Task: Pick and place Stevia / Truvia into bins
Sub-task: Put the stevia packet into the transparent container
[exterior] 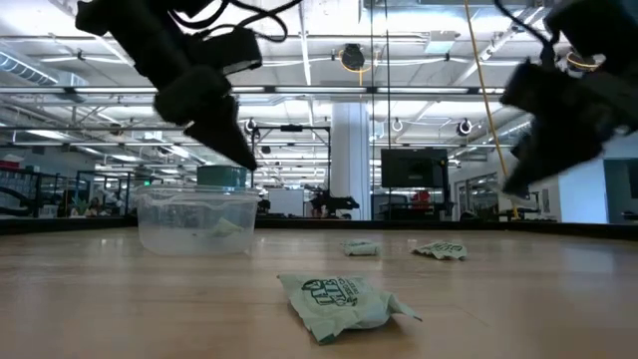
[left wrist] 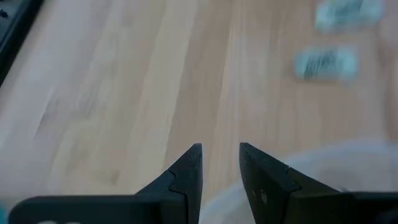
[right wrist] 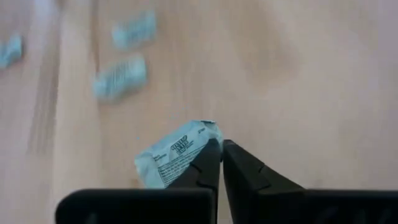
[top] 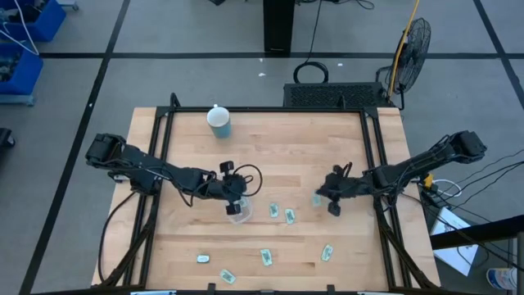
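Several pale green and white Stevia sachets lie flat on the wooden table (top: pixel 270 164), among them a pair (top: pixel 274 210) (top: pixel 290 215) just right of the bin and others near the near edge (top: pixel 266 257) (top: pixel 327 253) (top: pixel 204 259). The clear bin (top: pixel 240 211) (exterior: pixel 194 219) stands left of centre, with something pale inside. My left gripper (top: pixel 233 201) (left wrist: pixel 219 158) hovers over the bin's rim (left wrist: pixel 323 158), slightly open with nothing between the fingers. My right gripper (top: pixel 329 199) (right wrist: pixel 221 152), right of centre, is shut on one sachet (right wrist: pixel 177 152). My right gripper pinches one sachet between its two fingertips by one end (right wrist: pixel 202 140). The fingers slant down from the table's right side. The rest of the sachet (top: pixel 316 199) sticks out sideways past the fingertips, and it is lifted clear of the table.
A light blue cup with a white inside (top: pixel 219 121) stands near the far edge. One crumpled sachet (exterior: pixel 339 299) lies close to the low camera. Black rails (top: pixel 155 164) run along the table's left and right sides. A pair of sachets lies between the two grippers.
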You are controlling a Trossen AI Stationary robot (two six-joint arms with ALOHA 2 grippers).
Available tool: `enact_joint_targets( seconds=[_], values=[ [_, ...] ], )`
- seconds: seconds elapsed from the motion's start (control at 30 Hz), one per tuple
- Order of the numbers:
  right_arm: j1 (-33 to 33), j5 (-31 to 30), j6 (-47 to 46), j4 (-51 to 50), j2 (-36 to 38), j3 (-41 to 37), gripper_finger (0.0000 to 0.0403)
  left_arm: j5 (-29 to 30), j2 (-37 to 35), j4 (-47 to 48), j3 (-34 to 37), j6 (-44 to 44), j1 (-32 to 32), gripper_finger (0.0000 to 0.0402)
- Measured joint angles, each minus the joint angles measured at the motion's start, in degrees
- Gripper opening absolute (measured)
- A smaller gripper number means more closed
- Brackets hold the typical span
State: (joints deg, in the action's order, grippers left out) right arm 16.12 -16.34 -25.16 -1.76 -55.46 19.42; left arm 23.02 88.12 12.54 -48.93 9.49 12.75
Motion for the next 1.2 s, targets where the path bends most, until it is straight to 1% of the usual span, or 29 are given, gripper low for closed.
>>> enact_joint_targets(
  seconds=[0.07, 0.17, 0.23, 0.3, 0.4, 0.47, 0.6, 0.7, 0.8, 0.9, 1.07, 1.2],
  values=[
    [0.0, -6.6, 9.4, 9.6, -1.7, 0.0, 0.0003, -0.1, 0.0, -4.3, 0.0, 2.2, 0.0, 0.0113],
    [0.0, -17.3, 27.0, 26.0, -5.8, 0.0, 0.0002, -1.4, 0.0, -11.6, 0.0, 4.1, 0.0, 0.0113],
    [0.0, -21.8, 38.3, 37.3, -9.2, 0.0, 0.0002, -2.0, 0.0, -16.3, 0.0, 4.2, 0.0, 0.0113],
    [0.0, -22.6, 47.1, 48.0, -13.3, 0.1, 0.0002, -1.8, 0.0, -20.4, 0.0, 4.2, 0.0, 0.0113],
    [0.0, -22.6, 54.7, 58.6, -20.2, 1.0, 0.0001, -1.5, 0.0, -25.9, 0.0, 2.8, -0.6, 0.0113],
    [0.0, -22.6, 57.2, 62.2, -24.7, 2.6, 0.0001, -1.2, 0.0, -29.4, 0.0, 0.8, -1.4, 0.0113],
    [-1.3, -22.8, 61.1, 63.7, -33.0, 7.7, 0.0001, -1.0, 0.0, -33.5, 0.0, -0.8, -3.3, 0.0113],
    [-2.8, -22.8, 62.5, 64.2, -37.6, 12.6, 0.0001, -2.4, -0.1, -33.4, 0.0, -0.8, -4.7, 0.0113],
    [-4.5, -22.6, 61.7, 64.1, -40.9, 17.1, 0.0001, -4.5, -0.1, -31.8, 0.0, -0.8, -5.5, 0.0113],
    [-5.7, -22.4, 59.9, 64.2, -42.7, 19.7, 0.0, -4.6, -0.1, -30.0, 0.0, -0.8, -5.7, 0.0113],
    [-6.4, -18.0, 58.9, 64.1, -44.1, 21.1, 0.0, -1.0, -0.1, -27.8, 0.0, -0.8, -5.7, 0.0113],
    [-6.4, -18.0, 58.9, 64.1, -44.0, 21.1, 0.0, 2.5, 0.0, -25.5, 0.0, -0.8, -5.7, 0.0112]
  ],
)
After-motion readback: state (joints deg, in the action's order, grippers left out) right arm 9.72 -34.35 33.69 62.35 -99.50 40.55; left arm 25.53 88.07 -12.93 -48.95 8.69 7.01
